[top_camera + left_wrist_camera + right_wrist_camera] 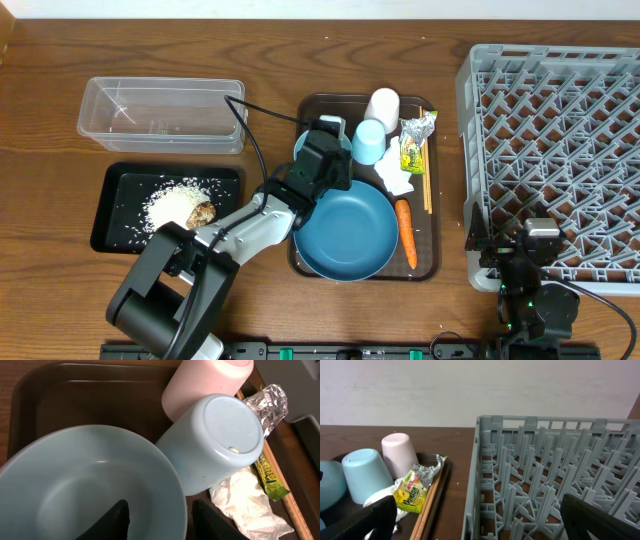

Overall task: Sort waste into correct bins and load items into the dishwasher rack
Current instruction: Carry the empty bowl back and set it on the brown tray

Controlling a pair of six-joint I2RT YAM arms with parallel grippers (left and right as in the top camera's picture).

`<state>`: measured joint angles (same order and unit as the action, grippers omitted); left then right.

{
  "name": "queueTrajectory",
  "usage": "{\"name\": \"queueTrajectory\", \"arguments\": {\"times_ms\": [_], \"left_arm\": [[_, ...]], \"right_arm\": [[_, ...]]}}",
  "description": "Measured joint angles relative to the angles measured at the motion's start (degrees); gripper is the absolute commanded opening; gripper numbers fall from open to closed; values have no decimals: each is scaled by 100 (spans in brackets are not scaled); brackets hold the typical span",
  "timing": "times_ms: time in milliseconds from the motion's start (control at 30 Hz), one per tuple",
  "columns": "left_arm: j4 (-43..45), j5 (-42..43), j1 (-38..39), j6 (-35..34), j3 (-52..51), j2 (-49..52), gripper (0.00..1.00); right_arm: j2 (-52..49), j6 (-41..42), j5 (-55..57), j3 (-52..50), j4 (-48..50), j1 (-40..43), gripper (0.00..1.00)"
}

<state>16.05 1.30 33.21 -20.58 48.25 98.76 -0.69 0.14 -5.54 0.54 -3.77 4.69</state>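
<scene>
Dark wooden tabletop [40, 120], with a pale wall [470, 390] behind its far edge.

- Far-left area: the clear tub [100, 130] shows only a few tiny specks on its floor.
- Near-left area: the black tray [120, 190] holds white rice [172, 205] and, touching the heap, a brown lump [203, 212].
- Centre: the brown serving tray [330, 105] carries the rest.
  - The dark-blue plate [350, 235] fills its near half.
  - The light-blue bowl [90, 480] sits at its far-left part.
  - The light-blue cup [220, 440] and white cup [200, 385] stand mouth-down just beside the bowl.
  - The snack wrapper [415, 140] and crumpled tissue [245, 500] lie near the tray's right edge.
  - The chopsticks [427, 175] lie along that edge.
  - The carrot [406, 232] lies between the plate and that edge.
- Right edge: the grey rack [560, 130] has no item in the part that shows.

The left gripper [160, 510] is over the bowl. Its jaws are parted astride the rim, one finger inside and one outside, and they are not pinching it.

The right gripper [477, 510] is at the rack's near-left corner, spread wide and grasping nothing.
</scene>
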Motion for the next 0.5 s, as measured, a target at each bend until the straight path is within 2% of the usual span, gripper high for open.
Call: {"name": "queueTrajectory", "arguments": {"times_ms": [167, 300, 367, 400, 467, 500], "left_arm": [[-138, 0, 0, 4, 0, -389, 42], [-702, 0, 0, 4, 2, -1158, 43], [-1215, 0, 0, 9, 11, -1587, 54], [-1652, 11, 0, -76, 11, -1882, 74], [-2065, 122, 0, -92, 11, -2208, 99], [-2361, 289, -2, -120, 7, -2439, 98]], "right_arm": [[0, 0, 0, 0, 2, 0, 99], [0, 0, 0, 0, 2, 0, 99], [0, -2, 2, 0, 4, 0, 99], [0, 0, 0, 0, 0, 0, 99], [4, 0, 0, -2, 2, 0, 99], [0, 0, 0, -2, 7, 0, 99]]}}
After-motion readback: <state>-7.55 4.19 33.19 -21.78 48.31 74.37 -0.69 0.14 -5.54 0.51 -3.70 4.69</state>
